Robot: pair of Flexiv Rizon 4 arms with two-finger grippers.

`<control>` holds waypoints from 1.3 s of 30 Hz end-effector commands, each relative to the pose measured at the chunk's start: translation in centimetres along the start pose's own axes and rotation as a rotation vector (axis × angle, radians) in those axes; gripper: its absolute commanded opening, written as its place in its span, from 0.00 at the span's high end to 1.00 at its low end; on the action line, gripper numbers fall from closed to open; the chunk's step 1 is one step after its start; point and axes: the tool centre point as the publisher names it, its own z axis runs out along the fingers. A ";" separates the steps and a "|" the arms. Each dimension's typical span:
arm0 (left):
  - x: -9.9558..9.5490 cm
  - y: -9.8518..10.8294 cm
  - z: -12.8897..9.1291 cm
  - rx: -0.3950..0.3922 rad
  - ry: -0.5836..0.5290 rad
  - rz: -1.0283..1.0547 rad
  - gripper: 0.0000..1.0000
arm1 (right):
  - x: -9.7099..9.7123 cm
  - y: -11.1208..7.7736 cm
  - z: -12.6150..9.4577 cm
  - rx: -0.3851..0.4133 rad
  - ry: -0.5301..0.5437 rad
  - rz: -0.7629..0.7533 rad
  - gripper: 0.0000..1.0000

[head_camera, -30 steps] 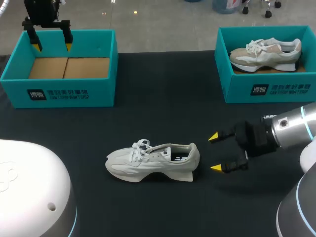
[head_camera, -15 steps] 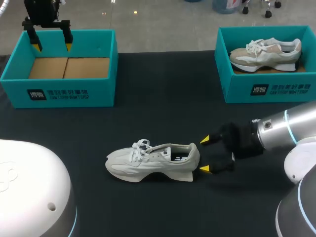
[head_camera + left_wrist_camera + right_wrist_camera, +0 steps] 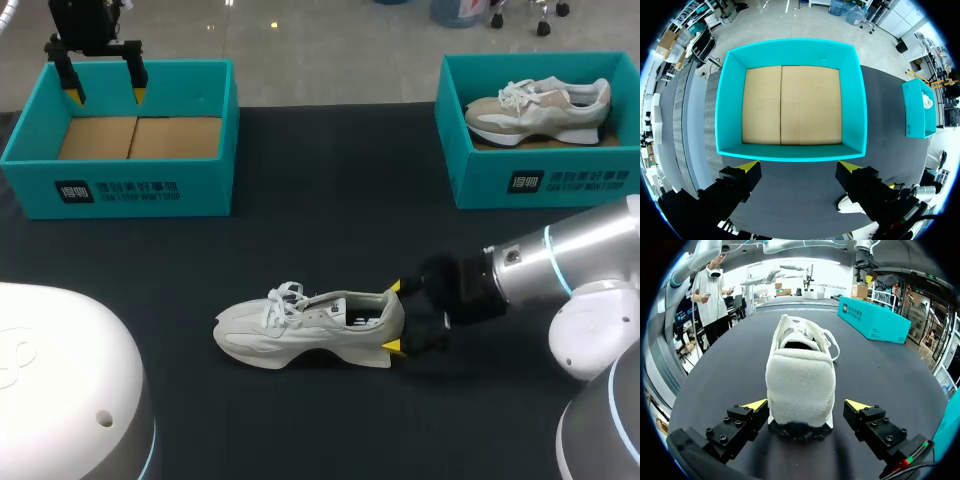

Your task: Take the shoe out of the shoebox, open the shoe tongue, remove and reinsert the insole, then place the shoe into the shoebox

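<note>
White sneaker (image 3: pixel 310 325) upright on its sole on the near part of the black table (image 3: pixel 300 230), outside both boxes. Right gripper (image 3: pixel 395 317) at its heel, fingers spread wide to either side, not clamped. Farther back at left, empty teal shoebox (image 3: pixel 130 190), left gripper (image 3: pixel 106 97) above its near side, fingers wide apart, holding nothing. Far right, second teal shoebox (image 3: pixel 540 180) holding a beige sneaker (image 3: pixel 540 108).

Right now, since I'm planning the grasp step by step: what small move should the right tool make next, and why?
Probably close the right tool on the white shoe. Its open fingers flank the heel without both touching it, so nothing grips the shoe yet.
</note>
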 end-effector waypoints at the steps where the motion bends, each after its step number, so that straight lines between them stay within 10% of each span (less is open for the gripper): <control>1: 0.0 0.0 0.0 0.000 0.000 0.000 0.00 | 0.1 0.1 1.5 -0.002 0.005 0.000 0.00; 12: 0.0 0.0 0.0 0.000 0.000 0.000 0.00 | 0.4 -0.1 3.2 -0.021 0.013 0.002 0.00; 14: 0.0 0.0 0.0 0.000 0.000 0.000 0.00 | 0.4 -0.3 3.2 -0.021 0.014 0.003 0.79; 15: 0.0 0.0 0.0 0.000 0.000 0.000 0.00 | 0.3 -0.3 3.2 -0.022 0.017 0.003 1.00; 39: 0.0 0.0 0.0 0.000 0.000 0.000 0.00 | -2.7 -2.4 0.0 -0.035 0.095 -0.060 1.00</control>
